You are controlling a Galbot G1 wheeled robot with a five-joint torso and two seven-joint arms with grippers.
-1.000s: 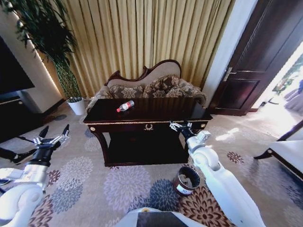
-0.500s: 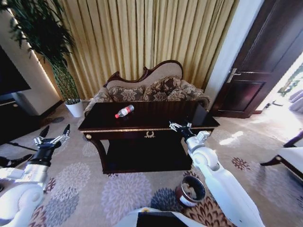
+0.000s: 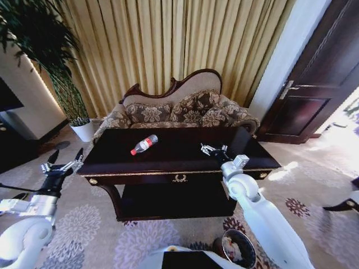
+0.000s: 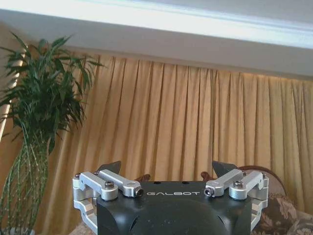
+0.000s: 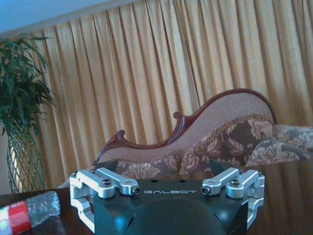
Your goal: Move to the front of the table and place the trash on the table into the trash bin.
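Head view, right hand (image 3: 213, 149) open above table (image 3: 168, 168) front edge, left hand (image 3: 61, 164) open over carpet (image 3: 84, 224), bottle (image 3: 144, 144) well apart

The head camera looks down on the desk (image 3: 179, 159) from near; both wrist cameras face level toward the curtains (image 4: 195, 127).

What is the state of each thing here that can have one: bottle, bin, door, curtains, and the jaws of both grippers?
plastic bottle: lying on its side on the table, red cap on.
trash bin: upright on the carpet, open top, something pale inside.
door: partly open.
curtains: drawn closed.
left gripper: jaws open, empty, beside the table.
right gripper: jaws open, empty, over the table.
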